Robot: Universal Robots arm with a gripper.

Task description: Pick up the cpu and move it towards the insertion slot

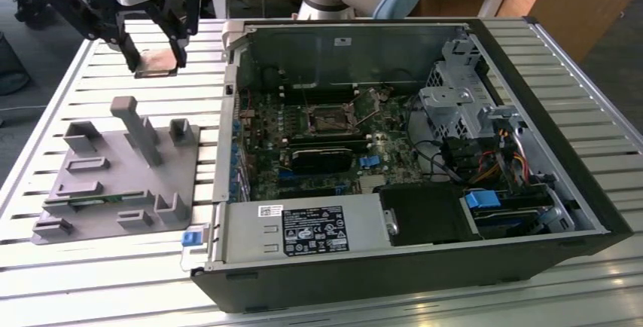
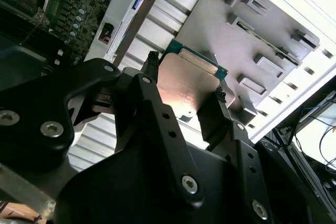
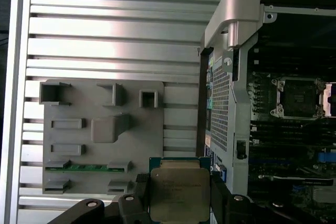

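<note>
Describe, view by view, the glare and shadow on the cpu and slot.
Second wrist view: a bright sheen washes across the cpu. First wrist view: cpu evenly lit, slot dim inside the shaded case. Exterior view: slot dark, table slats glaring.

Black gripper [image 1: 158, 62]. Silvery cpu [image 3: 180, 192], green edge. Plain grey fixture [image 1: 105, 154], thin green strip [image 3: 84, 167]. Silver table [image 1: 101, 282], ribbed stripes. Silver-framed insertion slot [image 1: 327, 120], dark centre. Black case [image 1: 402, 282].
</note>
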